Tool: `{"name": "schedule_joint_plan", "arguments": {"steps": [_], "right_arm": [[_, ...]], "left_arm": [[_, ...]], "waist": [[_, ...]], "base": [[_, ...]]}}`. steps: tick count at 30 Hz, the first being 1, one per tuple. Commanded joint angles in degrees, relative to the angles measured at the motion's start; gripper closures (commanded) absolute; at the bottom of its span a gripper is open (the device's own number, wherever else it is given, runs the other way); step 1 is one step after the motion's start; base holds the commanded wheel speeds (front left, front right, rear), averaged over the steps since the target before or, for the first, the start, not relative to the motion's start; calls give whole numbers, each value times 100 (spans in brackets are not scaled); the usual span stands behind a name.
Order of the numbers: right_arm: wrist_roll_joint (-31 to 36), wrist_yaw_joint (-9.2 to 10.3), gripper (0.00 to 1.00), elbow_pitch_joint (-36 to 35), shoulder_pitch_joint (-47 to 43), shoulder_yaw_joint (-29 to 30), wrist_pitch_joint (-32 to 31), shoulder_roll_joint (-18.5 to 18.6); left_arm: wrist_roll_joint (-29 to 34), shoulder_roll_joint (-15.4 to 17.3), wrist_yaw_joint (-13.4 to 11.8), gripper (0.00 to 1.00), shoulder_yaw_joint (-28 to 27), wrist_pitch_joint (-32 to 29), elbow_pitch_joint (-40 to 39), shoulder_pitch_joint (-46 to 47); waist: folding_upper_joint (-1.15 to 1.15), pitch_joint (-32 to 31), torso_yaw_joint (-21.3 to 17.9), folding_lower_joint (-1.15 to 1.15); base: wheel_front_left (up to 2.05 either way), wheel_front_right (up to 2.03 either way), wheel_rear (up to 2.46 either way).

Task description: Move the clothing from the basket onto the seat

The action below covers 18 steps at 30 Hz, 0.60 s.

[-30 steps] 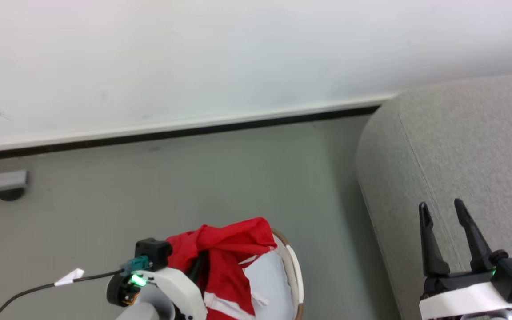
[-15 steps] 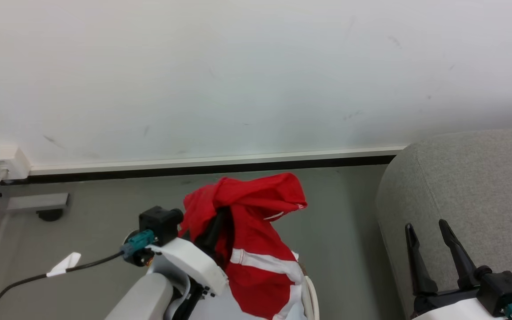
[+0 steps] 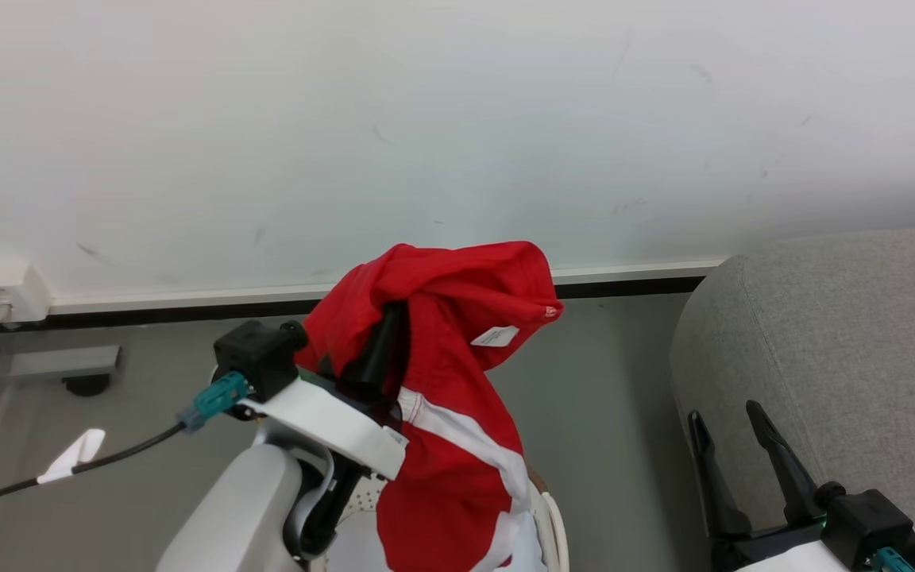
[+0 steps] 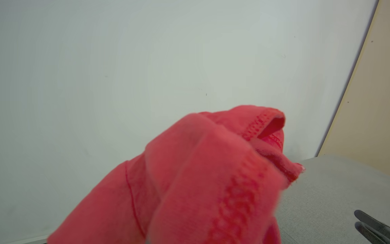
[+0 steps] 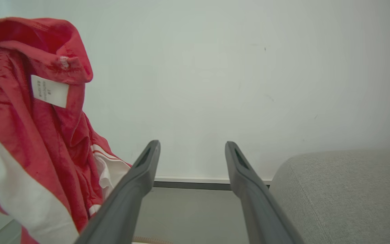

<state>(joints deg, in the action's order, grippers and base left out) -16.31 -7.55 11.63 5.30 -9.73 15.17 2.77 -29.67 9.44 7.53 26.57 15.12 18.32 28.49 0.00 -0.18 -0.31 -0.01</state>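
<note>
The red clothing [image 3: 457, 373] with white bands hangs in the air, draped over my left gripper [image 3: 388, 334], which is shut on it; the fabric hides the fingertips. In the left wrist view the clothing [image 4: 201, 183] covers my own fingers. Its lower end hangs down into the basket [image 3: 554, 520], whose white rim shows at the bottom edge. The grey seat [image 3: 839, 349] lies to the right. My right gripper [image 3: 723, 413] stands open and empty over the seat's front left edge. The right wrist view shows its open fingers [image 5: 137, 179], the clothing [image 5: 36, 112] at left and the seat [image 5: 347, 189] at right.
A white wall with a dark baseboard [image 3: 187, 310] runs behind. Grey floor lies between basket and seat. A metal bracket and caster [image 3: 68, 369] sit at the left wall. A black cable [image 3: 68, 477] trails from my left wrist.
My left gripper has lifted the clothing up out of the basket, so it now hangs high before the wall. The head camera tilted up. The right gripper stayed open.
</note>
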Motion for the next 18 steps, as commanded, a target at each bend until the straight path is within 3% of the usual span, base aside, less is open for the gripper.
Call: {"name": "schedule_joint_plan", "arguments": {"steps": [1,13,18], "right_arm": [[-23,12,0,0,6,-23,-2,21],[-35,12,0,100,-3,-335,-2,20],[-17,12,0,239,27,-814,-2,18]], "left_arm": [[21,13,-20,100,-30,5,-43,-49],[91,-48,-42,100,-98,5,-111,-145],[100,-22,-33,100,-43,6,-120,-19]], "waist": [[0,10,-5,1],[0,1,11,1],[0,-6,46,1]], "base": [[0,0,0],[0,0,0],[0,0,0]]}}
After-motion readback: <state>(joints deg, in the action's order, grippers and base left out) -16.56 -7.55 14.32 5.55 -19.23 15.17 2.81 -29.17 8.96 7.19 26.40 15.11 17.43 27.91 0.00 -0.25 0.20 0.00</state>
